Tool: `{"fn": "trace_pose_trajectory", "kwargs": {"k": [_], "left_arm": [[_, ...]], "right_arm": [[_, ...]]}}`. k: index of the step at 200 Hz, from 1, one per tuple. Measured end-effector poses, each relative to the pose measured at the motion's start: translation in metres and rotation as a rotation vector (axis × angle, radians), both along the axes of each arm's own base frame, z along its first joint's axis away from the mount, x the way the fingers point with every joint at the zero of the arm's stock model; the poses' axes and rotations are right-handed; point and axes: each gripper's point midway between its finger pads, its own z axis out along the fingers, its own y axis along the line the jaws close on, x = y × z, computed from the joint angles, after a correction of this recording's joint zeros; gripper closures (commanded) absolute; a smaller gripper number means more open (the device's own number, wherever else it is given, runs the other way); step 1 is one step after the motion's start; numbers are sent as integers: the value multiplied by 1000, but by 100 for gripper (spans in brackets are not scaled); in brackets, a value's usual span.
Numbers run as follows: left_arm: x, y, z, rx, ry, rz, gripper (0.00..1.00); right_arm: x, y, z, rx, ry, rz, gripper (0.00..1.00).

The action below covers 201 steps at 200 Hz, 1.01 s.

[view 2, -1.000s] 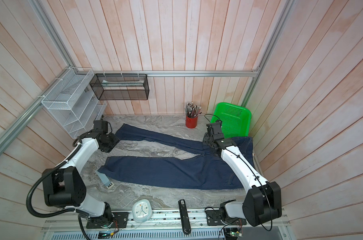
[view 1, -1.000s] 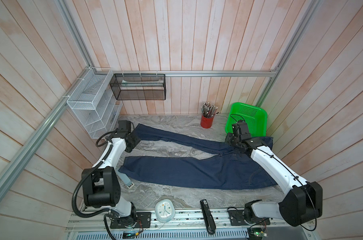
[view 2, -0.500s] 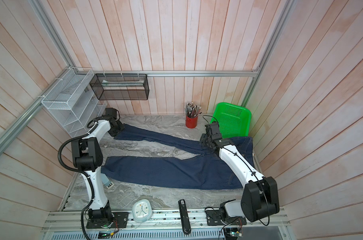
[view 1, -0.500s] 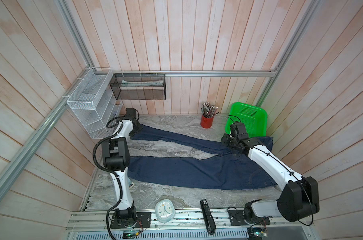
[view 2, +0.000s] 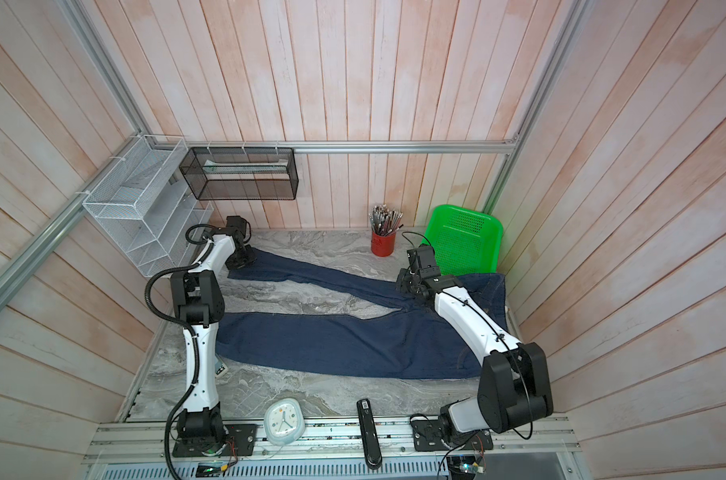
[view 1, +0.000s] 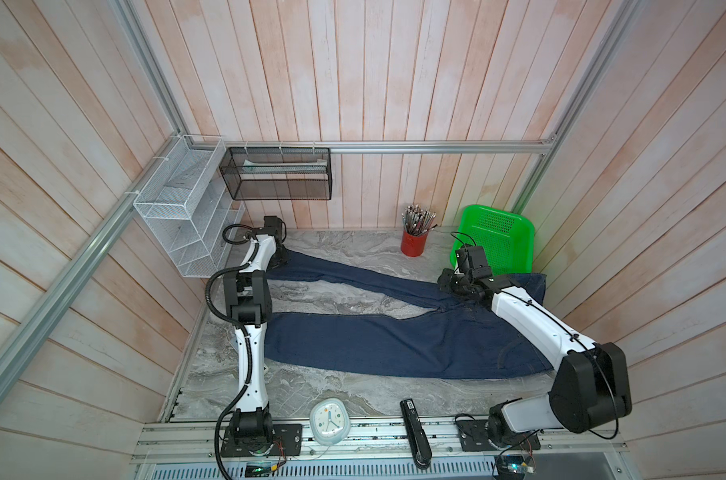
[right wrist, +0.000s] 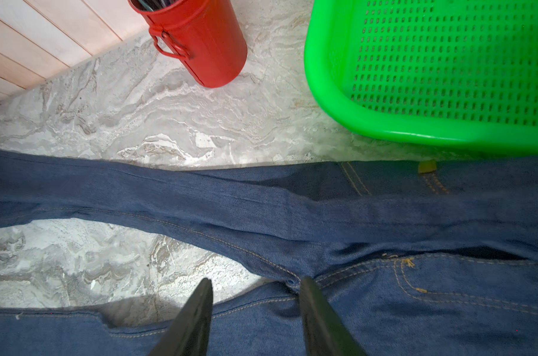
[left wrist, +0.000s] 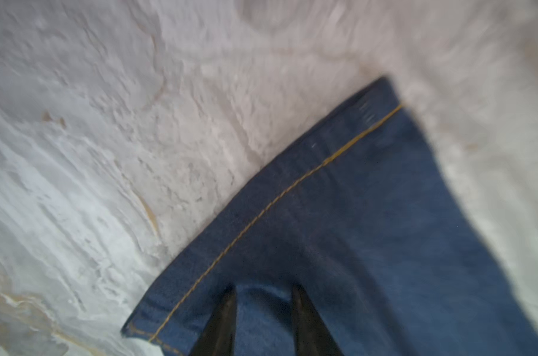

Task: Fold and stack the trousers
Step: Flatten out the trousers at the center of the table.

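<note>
The trousers [view 1: 374,345] [view 2: 332,340] are dark blue jeans lying flat on the marble table, waist at the right and legs spread in a V toward the left. My left gripper [view 1: 280,259] [view 2: 243,259] rests on the far leg's hem at the back left. In the left wrist view its fingers [left wrist: 227,308] press into the denim [left wrist: 369,231] just inside the tan-stitched hem, slightly apart, with a ridge of cloth between them. My right gripper [view 1: 446,282] [view 2: 405,284] [right wrist: 255,282] stands open over the crotch seam [right wrist: 289,282], tips well above the cloth.
A red cup of pens [view 1: 413,245] and a green basket [view 1: 496,237] stand at the back right, the basket right behind the waistband. A white wire rack [view 1: 186,216] and a black mesh basket [view 1: 278,174] hang at the back left. A clock [view 1: 330,422] and a black stapler [view 1: 413,432] lie on the front rail.
My left arm has stretched toward the back left and set its gripper on the far leg's hem, its jaws narrowing. The right gripper has shifted slightly at the crotch.
</note>
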Motion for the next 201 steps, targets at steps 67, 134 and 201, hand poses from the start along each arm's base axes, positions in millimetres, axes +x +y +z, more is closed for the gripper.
{"fn": "trace_pose_trajectory", "kwargs": {"k": [67, 134, 201], "left_arm": [[-51, 36, -2, 136, 210, 28, 69], [-116, 82, -2, 142, 382, 66, 65], [-114, 67, -1, 142, 384, 23, 62]], "right_arm": [[4, -2, -4, -26, 7, 1, 52], [26, -14, -28, -138, 84, -26, 49], [36, 12, -6, -305, 62, 136, 42]]}}
